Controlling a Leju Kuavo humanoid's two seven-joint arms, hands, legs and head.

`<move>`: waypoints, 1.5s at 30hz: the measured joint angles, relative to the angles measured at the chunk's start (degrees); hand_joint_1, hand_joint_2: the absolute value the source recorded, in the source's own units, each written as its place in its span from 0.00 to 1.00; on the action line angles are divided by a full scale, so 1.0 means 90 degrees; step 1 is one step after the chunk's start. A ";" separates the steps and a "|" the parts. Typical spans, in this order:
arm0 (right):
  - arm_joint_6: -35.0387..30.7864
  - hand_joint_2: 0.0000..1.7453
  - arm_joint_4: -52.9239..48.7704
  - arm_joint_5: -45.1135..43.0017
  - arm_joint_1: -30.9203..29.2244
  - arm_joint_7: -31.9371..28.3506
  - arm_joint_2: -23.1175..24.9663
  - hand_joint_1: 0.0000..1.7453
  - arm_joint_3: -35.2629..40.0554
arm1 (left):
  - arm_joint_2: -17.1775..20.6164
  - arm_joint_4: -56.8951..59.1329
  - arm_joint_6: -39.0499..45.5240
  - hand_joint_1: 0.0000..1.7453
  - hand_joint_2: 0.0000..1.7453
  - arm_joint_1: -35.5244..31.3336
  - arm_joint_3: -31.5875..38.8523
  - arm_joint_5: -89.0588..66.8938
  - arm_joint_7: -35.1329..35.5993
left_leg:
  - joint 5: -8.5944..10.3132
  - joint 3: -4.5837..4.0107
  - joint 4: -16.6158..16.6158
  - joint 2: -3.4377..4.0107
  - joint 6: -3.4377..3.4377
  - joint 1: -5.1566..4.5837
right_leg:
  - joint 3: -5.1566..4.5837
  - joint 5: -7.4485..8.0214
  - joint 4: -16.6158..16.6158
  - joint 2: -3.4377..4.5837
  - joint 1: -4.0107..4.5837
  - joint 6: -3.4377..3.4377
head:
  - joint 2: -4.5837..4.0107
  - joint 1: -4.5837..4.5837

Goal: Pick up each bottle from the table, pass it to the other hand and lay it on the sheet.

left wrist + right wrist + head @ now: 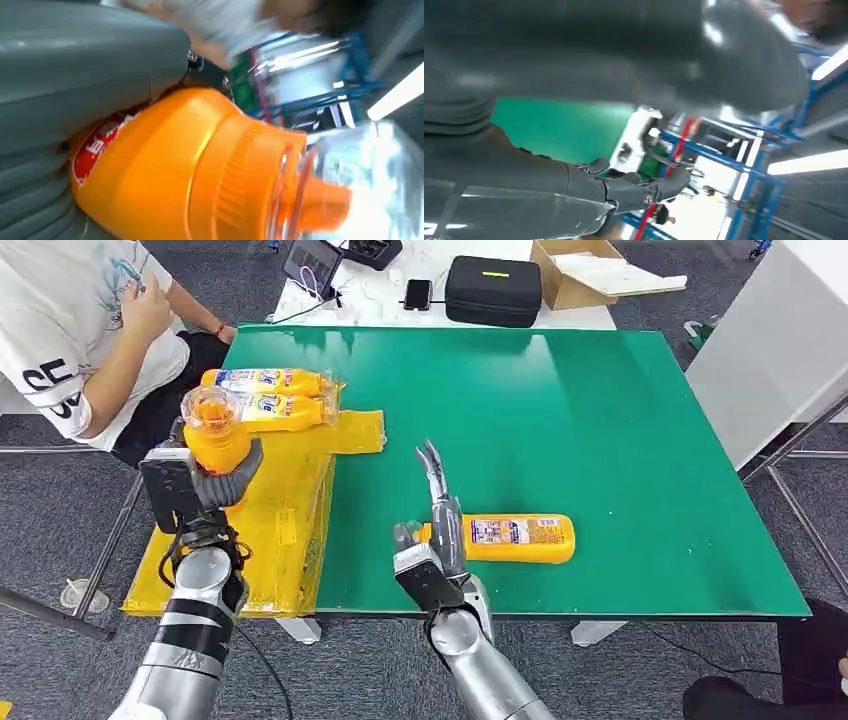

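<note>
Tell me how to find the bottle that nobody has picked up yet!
Look at the big green table. Near its front edge, just beside the robot's open right hand, one orange bottle lies on its side on the bare green. The other bottles are over the yellow sheet: two lying on it and one held by the left hand.

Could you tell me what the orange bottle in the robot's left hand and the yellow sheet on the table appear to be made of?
The orange bottle held by the left hand looks like smooth, glossy moulded plastic: soft highlights, a ribbed collar and a clear, see-through cap. The yellow sheet seems thin plastic film, judging by its shine, creases and draped edge, though coated fabric is possible.
</note>
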 measured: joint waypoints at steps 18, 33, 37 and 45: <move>0.0566 0.00 -0.0495 -0.0260 -0.0007 -0.0170 -0.0044 0.00 0.0505 | 0.0835 0.3449 -0.1253 1.00 1.00 -0.1633 -0.1205 -0.4396 0.1452 | 0.0005 0.0000 0.0000 0.0007 -0.0004 0.0000 | -0.0003 0.0002 0.0004 0.0002 0.0000 -0.0001 | -0.0002 0.0000; 0.0794 0.00 -0.0478 -0.0335 -0.0007 -0.0170 -0.0061 0.00 0.0522 | 0.1032 0.4023 -0.2694 1.00 1.00 -0.1772 -0.1341 -0.4467 0.1758 | 0.0005 0.0000 0.0000 0.0008 -0.0004 0.0000 | -0.0003 0.0002 0.0004 0.0002 0.0000 -0.0001 | 0.0000 0.0000; 0.0845 0.00 -0.0439 -0.0352 -0.0007 -0.0175 -0.0061 0.00 0.0522 | 0.1042 0.4110 -0.2774 0.03 1.00 -0.1755 -0.1382 -0.4530 0.1846 | 0.0005 -0.0001 0.0000 0.0007 -0.0005 0.0000 | -0.0002 0.0002 0.0004 0.0002 0.0000 -0.0001 | -0.0002 0.0000; 0.0903 0.00 -0.0327 -0.0396 -0.0007 -0.0177 -0.0075 0.00 0.0515 | 0.1061 0.4222 -0.2753 0.00 0.00 -0.1615 -0.1494 -0.4666 0.2021 | 0.0005 -0.0001 0.0000 0.0007 -0.0005 0.0000 | -0.0002 0.0002 0.0004 0.0002 0.0000 -0.0001 | -0.0002 0.0000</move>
